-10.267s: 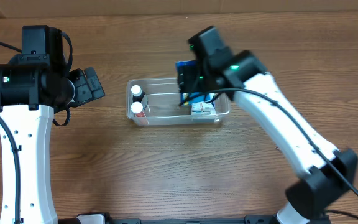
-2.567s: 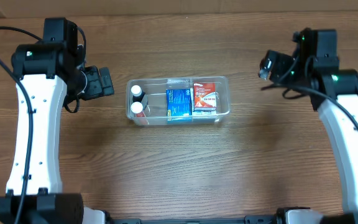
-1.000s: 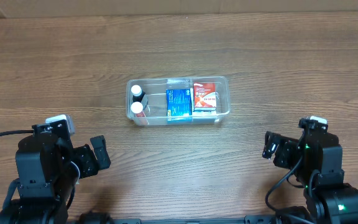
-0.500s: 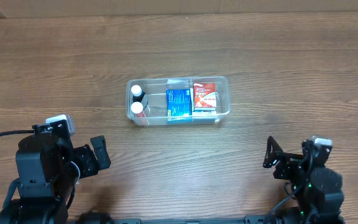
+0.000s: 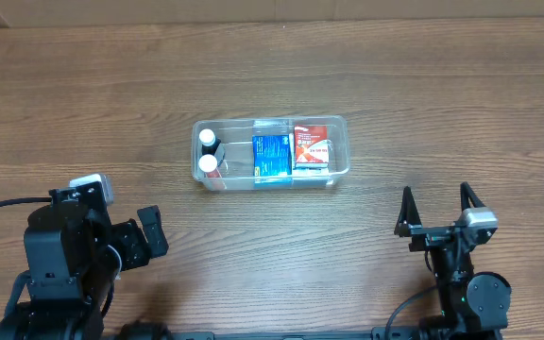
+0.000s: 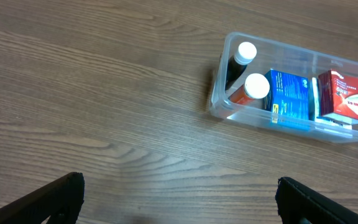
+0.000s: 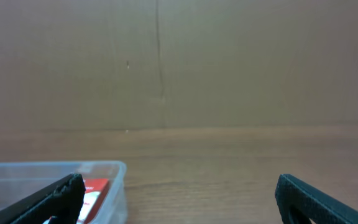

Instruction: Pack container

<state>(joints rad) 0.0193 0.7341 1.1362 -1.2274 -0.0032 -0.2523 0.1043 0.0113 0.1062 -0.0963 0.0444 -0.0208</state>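
The clear plastic container [image 5: 340,142] sits at the table's middle. It holds two white-capped bottles [image 5: 208,151] at its left end, a blue box [image 5: 271,157] and a red box [image 5: 312,147]. My left gripper [image 5: 154,231] rests near the front left, open and empty, well short of the container [image 6: 229,46]. The right gripper [image 5: 434,203] is at the front right, open with nothing between its fingers. In the right wrist view only the container's near corner [image 7: 114,168] and the red box [image 7: 92,186] show, low at the left.
Bare wooden tabletop [image 5: 272,255] surrounds the container on all sides. A brown wall [image 7: 179,62] stands behind the table's far edge.
The right arm has drawn back toward the front edge and turned its fingers to face the far side. The left arm has pulled back toward the front left. The blue box, held by the right gripper before, is now released in the container.
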